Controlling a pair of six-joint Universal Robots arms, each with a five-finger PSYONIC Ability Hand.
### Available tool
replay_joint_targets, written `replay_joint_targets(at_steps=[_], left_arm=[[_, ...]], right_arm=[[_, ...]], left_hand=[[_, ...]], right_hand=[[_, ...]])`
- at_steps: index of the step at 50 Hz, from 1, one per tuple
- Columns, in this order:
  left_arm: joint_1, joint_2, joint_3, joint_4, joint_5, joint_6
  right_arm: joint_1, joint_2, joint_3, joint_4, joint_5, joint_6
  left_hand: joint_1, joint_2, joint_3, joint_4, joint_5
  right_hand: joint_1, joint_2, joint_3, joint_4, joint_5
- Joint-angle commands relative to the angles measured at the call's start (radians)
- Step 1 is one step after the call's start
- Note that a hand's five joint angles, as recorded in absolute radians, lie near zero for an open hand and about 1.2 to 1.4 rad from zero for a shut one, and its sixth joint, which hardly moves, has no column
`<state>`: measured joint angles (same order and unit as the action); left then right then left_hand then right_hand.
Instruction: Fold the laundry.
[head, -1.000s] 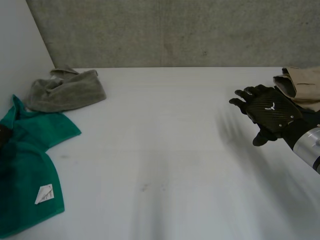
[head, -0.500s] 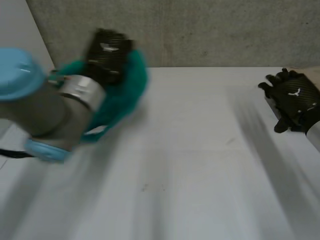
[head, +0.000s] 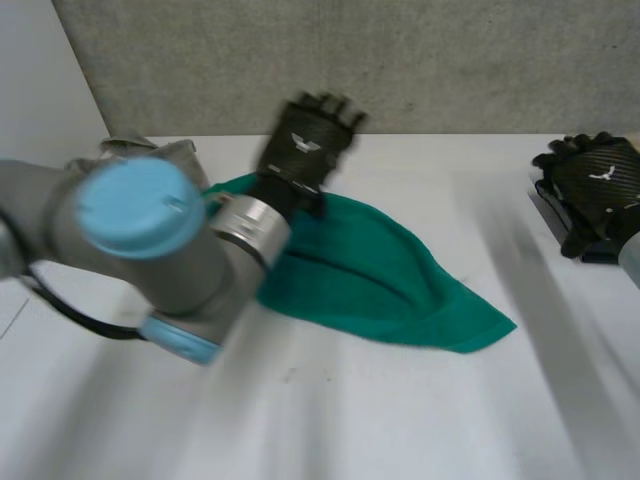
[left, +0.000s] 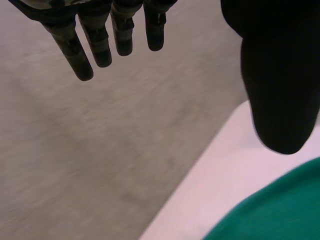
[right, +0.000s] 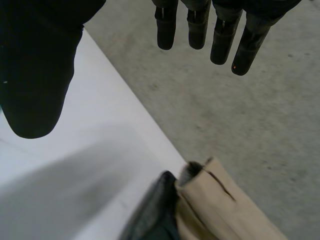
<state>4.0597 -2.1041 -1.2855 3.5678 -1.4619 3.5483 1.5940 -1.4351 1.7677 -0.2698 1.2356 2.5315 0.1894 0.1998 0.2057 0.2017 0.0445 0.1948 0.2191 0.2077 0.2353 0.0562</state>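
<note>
So in the head view we've got the green cloth lying loosely spread across the middle of the bench, one pointed corner aimed toward the right side. We reckon it's there because that's the spot both arms can reach for folding. The left arm stretches across the bench, with the left robot hand up over the cloth's far edge. A grey cloth sits bunched at the far left corner behind that arm, probably waiting its turn. The right robot hand hangs out at the right edge, well apart from the green cloth, which looks to us like it's keeping out of the way. In the left wrist view the fingers are straight and the thumb is spread wide, with nothing in the grasp. The green cloth just peeks in below the thumb, not touching it as far as we can tell. In the right wrist view it's the same deal: fingers straight, thumb apart, nothing held. Below the palm, a folded beige cloth sits right by the bench edge with a dark cloth touching it, which we'd guess is the done pile.
</note>
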Motion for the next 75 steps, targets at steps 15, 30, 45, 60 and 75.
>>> replay_joint_targets(at_steps=[15, 30, 45, 60, 75], left_arm=[[0.403, -0.010, -0.140, -0.359, 0.081, 0.014], [0.407, -0.131, -0.121, -0.357, 0.262, 0.144], [0.349, -0.178, -0.078, -0.323, 0.154, 0.144], [0.225, 0.206, -0.247, -0.319, 0.045, 0.116], [0.044, 0.232, -0.302, -0.313, 0.029, -0.019]], right_arm=[[0.343, 0.146, -0.106, 0.394, 0.010, 0.245], [0.432, 0.350, -0.085, 0.072, 0.165, 0.139], [0.425, 0.375, -0.117, 0.054, 0.188, 0.095], [0.245, 0.076, -0.140, 0.146, 0.229, -0.046], [0.215, 0.350, -0.528, 0.115, 0.226, -0.085]], left_hand=[[0.130, 0.119, 0.113, 0.117, 0.100], [0.379, 0.369, 0.363, 0.367, 0.349], [1.207, 1.196, 1.191, 1.195, 1.177], [1.207, 1.196, 1.191, 1.195, 1.177], [1.207, 1.196, 1.191, 1.195, 1.177]], right_hand=[[-0.020, -0.045, -0.033, -0.061, -0.056], [0.207, 0.183, 0.194, 0.167, 0.171], [1.201, 1.177, 1.189, 1.161, 1.165], [1.201, 1.177, 1.189, 1.161, 1.165], [1.201, 1.177, 1.189, 1.161, 1.165]])
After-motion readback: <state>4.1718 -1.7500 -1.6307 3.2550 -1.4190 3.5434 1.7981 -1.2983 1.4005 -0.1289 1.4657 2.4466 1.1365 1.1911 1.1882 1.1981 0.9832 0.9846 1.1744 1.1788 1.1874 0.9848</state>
